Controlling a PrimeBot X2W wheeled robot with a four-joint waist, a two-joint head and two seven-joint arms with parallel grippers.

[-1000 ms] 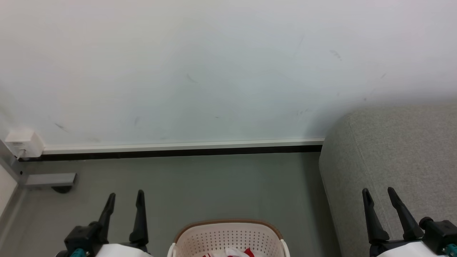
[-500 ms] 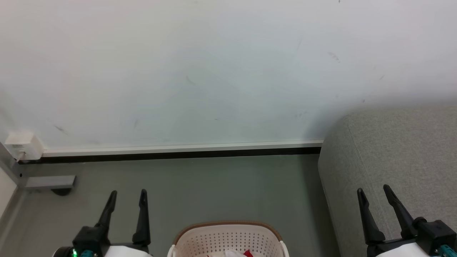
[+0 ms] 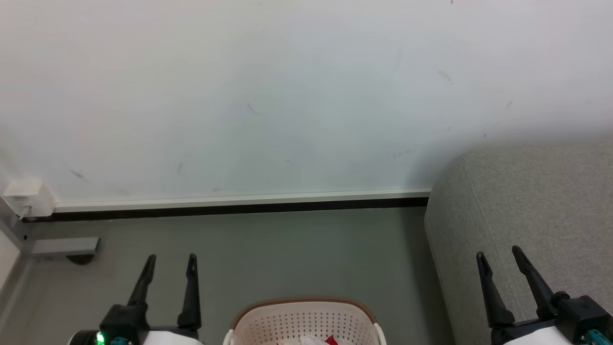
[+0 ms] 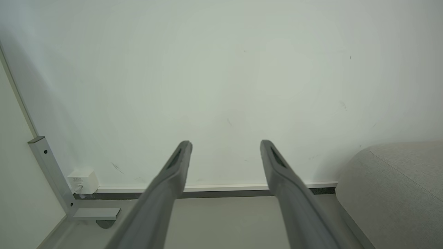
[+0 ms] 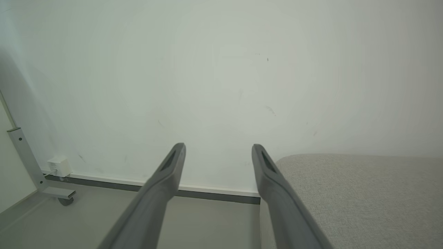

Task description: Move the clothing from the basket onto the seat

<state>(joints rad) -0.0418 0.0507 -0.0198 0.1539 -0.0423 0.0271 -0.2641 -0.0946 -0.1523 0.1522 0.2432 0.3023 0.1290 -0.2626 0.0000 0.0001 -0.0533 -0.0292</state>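
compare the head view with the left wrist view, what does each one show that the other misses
Head view: the cream-white perforated plastic laundry basket with bright red and white clothing inside, plus the open right claw. Left wrist view: the top end of the grey metal post and the slots in the open left claw's dark fingers. Shared: the left claw, light grey fabric sofa, white wall, grey floor, black skirting strip and small white wall box.
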